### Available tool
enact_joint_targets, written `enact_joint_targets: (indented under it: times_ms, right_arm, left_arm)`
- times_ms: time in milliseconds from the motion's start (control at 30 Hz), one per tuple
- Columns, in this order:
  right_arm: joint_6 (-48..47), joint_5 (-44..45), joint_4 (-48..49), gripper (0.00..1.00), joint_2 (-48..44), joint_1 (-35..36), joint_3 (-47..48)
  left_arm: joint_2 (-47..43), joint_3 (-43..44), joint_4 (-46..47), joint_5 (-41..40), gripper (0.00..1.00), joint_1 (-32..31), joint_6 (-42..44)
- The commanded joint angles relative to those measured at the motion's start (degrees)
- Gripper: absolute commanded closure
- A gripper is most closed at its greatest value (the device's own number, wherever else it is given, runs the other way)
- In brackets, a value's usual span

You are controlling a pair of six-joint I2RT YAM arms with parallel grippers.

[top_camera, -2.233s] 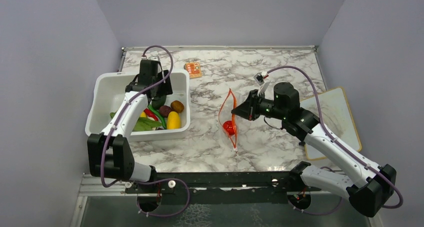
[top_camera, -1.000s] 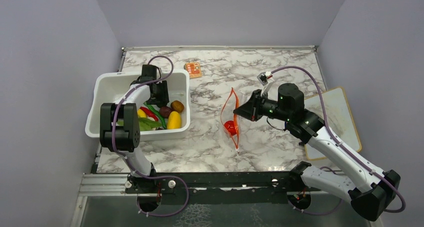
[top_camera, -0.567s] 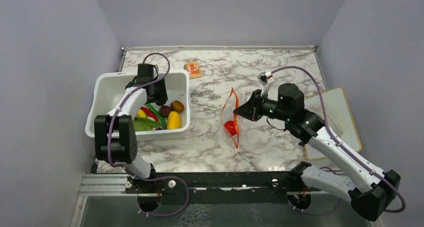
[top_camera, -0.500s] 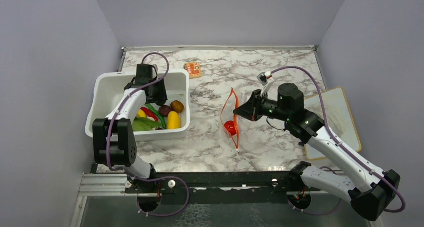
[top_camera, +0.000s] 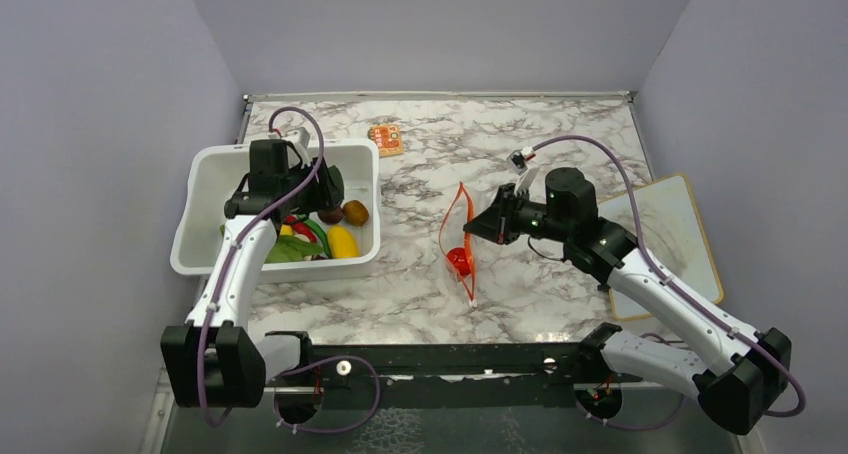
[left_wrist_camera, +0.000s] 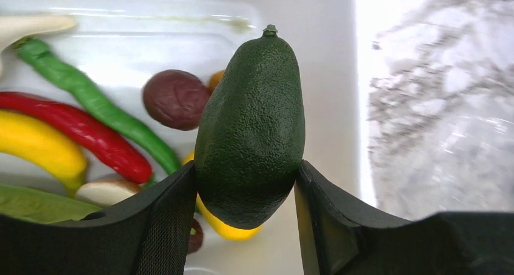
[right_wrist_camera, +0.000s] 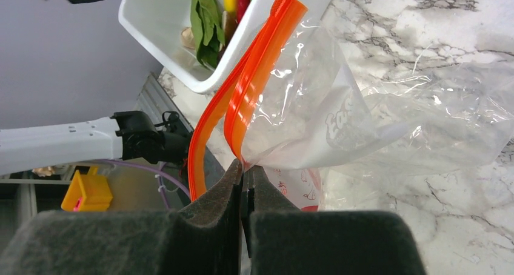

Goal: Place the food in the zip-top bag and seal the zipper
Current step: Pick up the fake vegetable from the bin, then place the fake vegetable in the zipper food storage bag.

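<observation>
Left gripper (left_wrist_camera: pixel 242 193) holds avocado (left_wrist_camera: pixel 251 123) over food-filled tub (top_camera: pixel 205 184).

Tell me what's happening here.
The left tool grips a dark green avocado above the white tub, where chillies and a banana lie. The right tool is shut on the zip-top bag just below its zipper, holding the mouth parted over the marble table. A red tomato appears to be inside the bag.
</observation>
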Motion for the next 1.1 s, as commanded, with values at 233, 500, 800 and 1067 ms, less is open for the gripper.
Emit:
enact_joint_targets:
  times_ms: [233,500,800,1067]
  right_arm:
    - [4.17,-3.69,6.24,0.99,3.23,0.09,-2.51]
    - [6.06,-5.61,7.79,0.99,5.72,0.12,-1.46]
    - [6.85,-4.30,8.19,0.99,5.97,0.11,-0.75]
    - [7.45,-4.28,9.83,0.99,6.70,0.11,-0.24]
  left_arm:
    - [-11.24,0.98,0.42,25.89,0.71,-1.08,-6.32]
    - [-14.91,-1.47,11.42,29.44,0.73,-10.37,-19.54]
    - [-14.63,-3.80,19.80,27.40,0.73,-24.45,-27.91]
    - [-12.61,-9.09,24.88,27.38,0.73,-30.78,-30.16]
